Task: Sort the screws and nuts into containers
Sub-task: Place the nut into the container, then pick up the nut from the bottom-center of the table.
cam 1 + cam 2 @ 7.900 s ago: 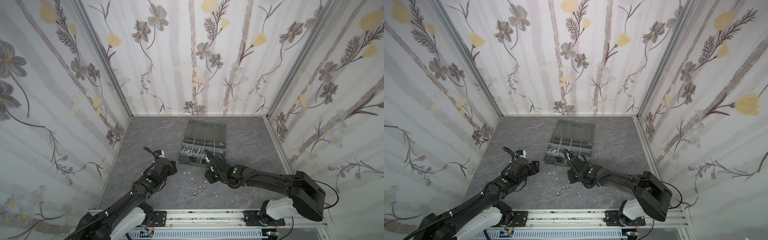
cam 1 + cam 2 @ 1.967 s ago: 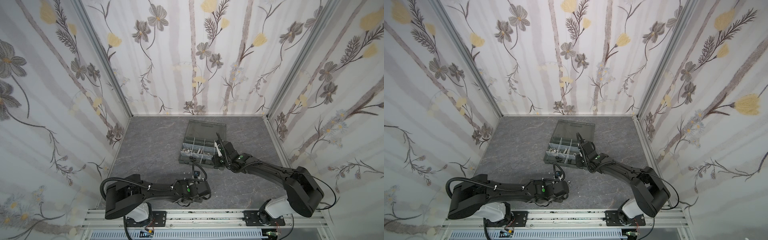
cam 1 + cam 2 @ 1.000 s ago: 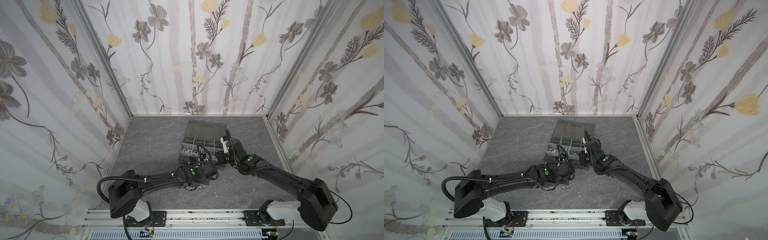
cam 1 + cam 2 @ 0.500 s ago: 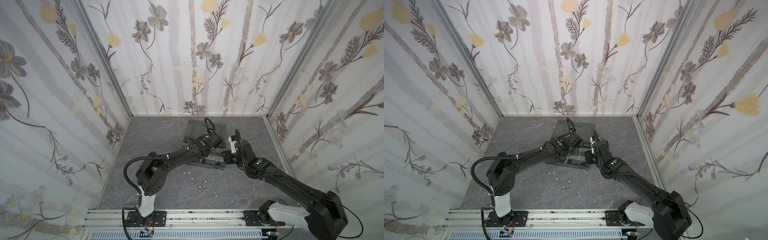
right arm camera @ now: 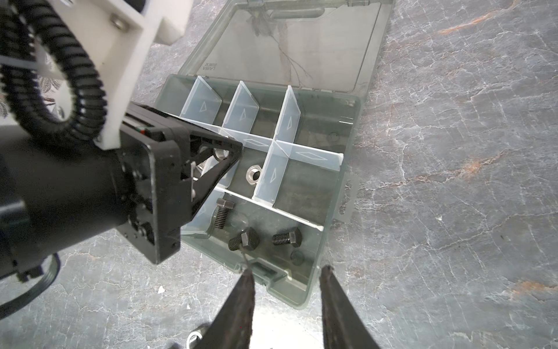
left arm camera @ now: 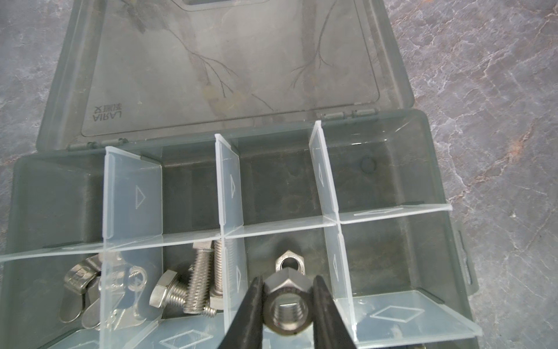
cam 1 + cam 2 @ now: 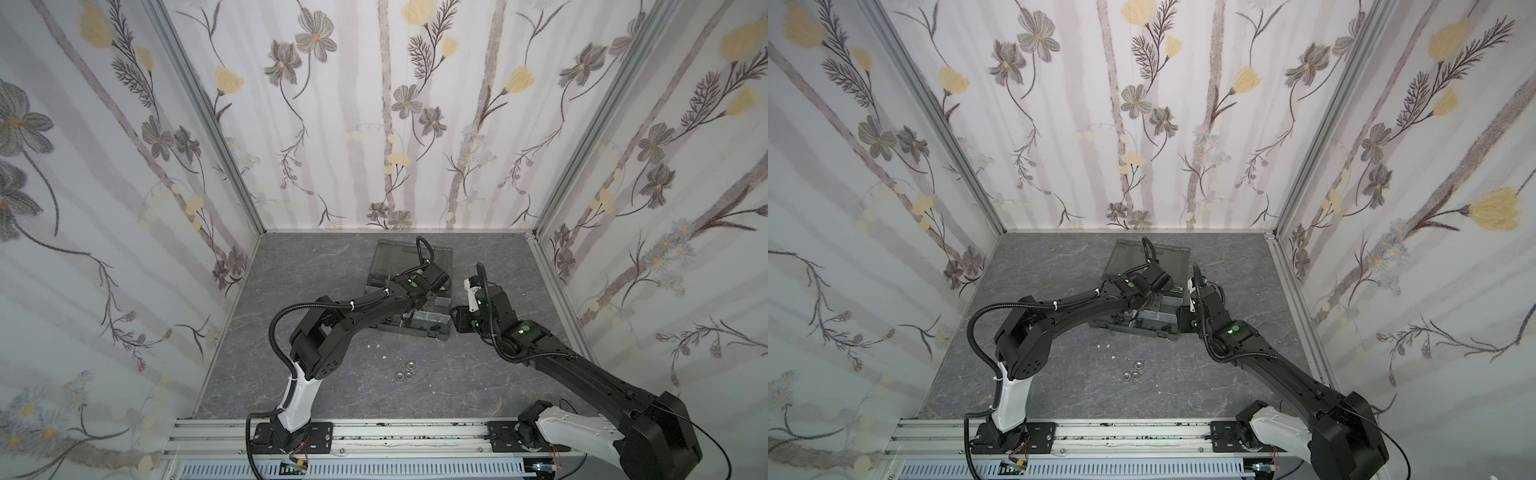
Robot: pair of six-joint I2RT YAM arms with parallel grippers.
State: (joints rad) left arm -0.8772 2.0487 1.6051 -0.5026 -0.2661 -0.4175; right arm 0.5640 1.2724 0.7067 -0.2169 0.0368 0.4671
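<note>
In the left wrist view my left gripper (image 6: 287, 282) is shut on a silver nut (image 6: 288, 306), held just above a container of the grey organiser case (image 6: 422, 127) where one silver nut (image 6: 288, 262) lies. The neighbouring container holds silver screws (image 6: 197, 281). In the right wrist view my right gripper (image 5: 287, 270) is open and holds nothing, hovering off the case's front corner (image 5: 302, 297), near a container with black screws (image 5: 244, 240). Three loose nuts (image 7: 405, 372) lie on the table in both top views.
The case's smoky lid (image 7: 390, 262) lies open flat behind it. Winged metal pieces (image 6: 87, 284) fill an end container. One loose nut (image 5: 194, 338) lies beside my right gripper's finger. Small white flecks (image 7: 374, 345) dot the grey table. Patterned walls close in three sides.
My left arm swung from the loose nuts at the table's front up over the case, carrying a nut. My right arm drew back from the case to its right side.
</note>
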